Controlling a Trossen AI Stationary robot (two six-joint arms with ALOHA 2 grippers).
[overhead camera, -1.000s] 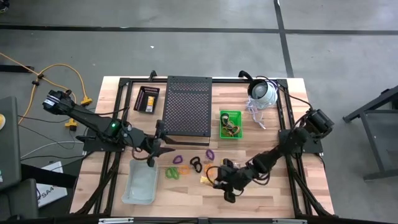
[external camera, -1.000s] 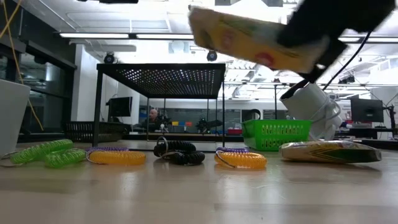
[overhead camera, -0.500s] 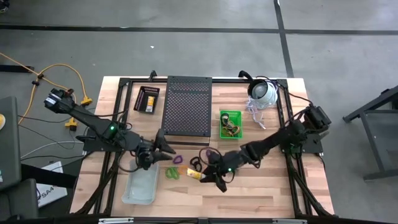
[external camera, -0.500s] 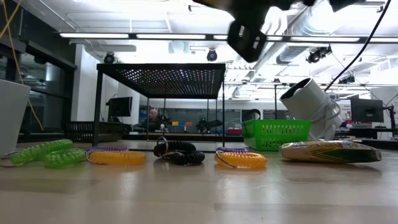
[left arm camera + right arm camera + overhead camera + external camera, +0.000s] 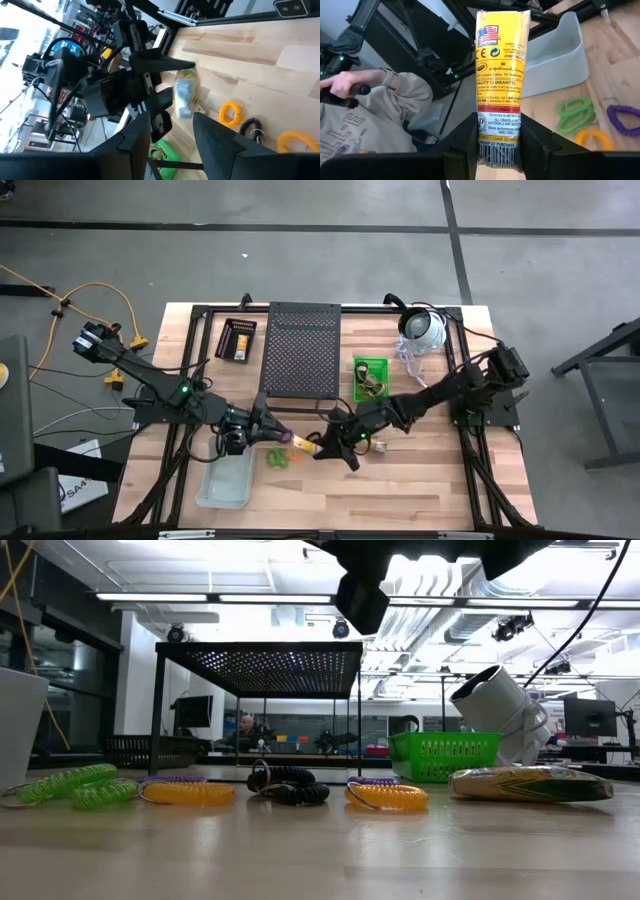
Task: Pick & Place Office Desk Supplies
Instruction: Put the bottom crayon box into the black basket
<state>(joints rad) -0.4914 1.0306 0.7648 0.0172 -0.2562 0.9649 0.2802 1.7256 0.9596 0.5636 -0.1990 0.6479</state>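
Observation:
My right gripper (image 5: 497,150) is shut on a yellow-and-white packet (image 5: 501,75) and holds it above the middle of the table (image 5: 303,445). My left gripper (image 5: 276,432) stands open just left of it, its fingers (image 5: 135,145) pointing at the packet (image 5: 183,92) with nothing between them. Green loops (image 5: 70,785), orange loops (image 5: 190,792) and a black loop (image 5: 288,785) lie flat on the wood. A second packet (image 5: 530,783) lies flat at the right. My right gripper pinches the packet's barcode end (image 5: 498,134) between its two fingers. The fingers come nearly level from the table's right and lie along the packet. The rest of the packet sticks out past the fingertips toward my left gripper, lifted clear of the table.
A grey bin (image 5: 228,478) stands at the near left. A black mesh shelf (image 5: 300,350), a green basket (image 5: 370,380), a black tray (image 5: 237,340) and a white dome device with a cable (image 5: 422,330) stand farther back. A person (image 5: 365,115) sits beyond the table.
My right gripper has carried the packet up and toward the table's left, from the near right to just in front of my left gripper, tipping to nearly level. My left gripper has rolled about its own axis and shifted slightly toward the table's near edge, staying open.

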